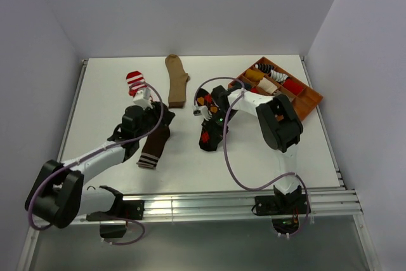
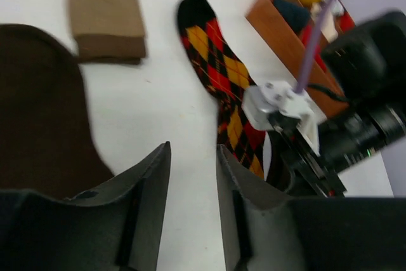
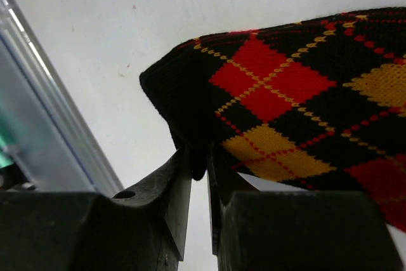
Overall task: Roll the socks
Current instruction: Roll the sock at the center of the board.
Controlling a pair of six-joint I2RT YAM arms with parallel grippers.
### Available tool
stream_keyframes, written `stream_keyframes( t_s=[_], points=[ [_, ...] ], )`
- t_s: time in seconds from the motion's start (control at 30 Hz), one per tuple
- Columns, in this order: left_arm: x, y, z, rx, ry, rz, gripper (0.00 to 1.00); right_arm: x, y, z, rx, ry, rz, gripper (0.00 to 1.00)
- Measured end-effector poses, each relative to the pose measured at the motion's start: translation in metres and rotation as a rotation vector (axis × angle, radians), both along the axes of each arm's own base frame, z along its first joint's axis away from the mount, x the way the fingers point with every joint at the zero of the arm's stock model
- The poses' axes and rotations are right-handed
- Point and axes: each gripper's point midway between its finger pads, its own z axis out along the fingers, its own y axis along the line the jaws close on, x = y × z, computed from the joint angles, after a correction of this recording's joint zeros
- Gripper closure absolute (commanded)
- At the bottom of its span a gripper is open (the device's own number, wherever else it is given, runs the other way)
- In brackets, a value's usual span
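The black argyle sock (image 1: 207, 136) lies in the middle of the table. My right gripper (image 1: 209, 130) is shut on its black end, which the right wrist view shows pinched between the fingers (image 3: 200, 157) with the sock (image 3: 285, 87) still on the table. The dark brown sock (image 1: 154, 146) with striped cuff lies left of it, under my left gripper (image 1: 154, 115). That gripper is open and empty (image 2: 193, 157), over bare table between the brown sock (image 2: 38, 106) and the argyle sock (image 2: 222, 74). The tan sock (image 1: 176, 80) and the red-and-white striped sock (image 1: 135, 81) lie flat at the back.
A wooden tray (image 1: 309, 103) with compartments holding rolled socks stands at the back right, also in the left wrist view (image 2: 279, 30). A metal rail (image 1: 222, 202) runs along the near table edge. Walls close the left, back and right.
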Motion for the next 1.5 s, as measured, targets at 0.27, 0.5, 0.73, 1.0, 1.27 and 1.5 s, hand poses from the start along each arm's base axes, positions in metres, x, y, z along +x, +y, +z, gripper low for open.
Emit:
stream_keyframes(
  t_s=[0.27,0.5,0.73,1.0,1.27,1.5],
  points=[
    [-0.023,-0.070,-0.031,-0.024,-0.004,-0.299,0.59,-0.012,-0.001,0.003,0.018,0.127,-0.018,0.79],
    [-0.050,-0.116,-0.053,-0.066,-0.005,-0.495,0.50,-0.008,-0.004,0.006,0.034,0.161,-0.048,0.79],
    [-0.063,-0.139,-0.067,-0.134,0.001,-0.616,0.42,-0.008,-0.005,0.003,0.035,0.196,-0.058,0.80],
    [-0.068,-0.154,-0.072,-0.164,-0.006,-0.694,0.41,-0.002,-0.005,0.011,0.052,0.199,-0.074,0.80],
    [-0.070,-0.156,-0.080,-0.175,0.019,-0.704,0.40,0.007,-0.012,0.010,0.054,0.221,-0.121,0.80],
    [-0.072,-0.156,-0.090,-0.169,0.043,-0.707,0.37,0.012,-0.018,0.005,0.046,0.251,-0.157,0.80]
  ],
)
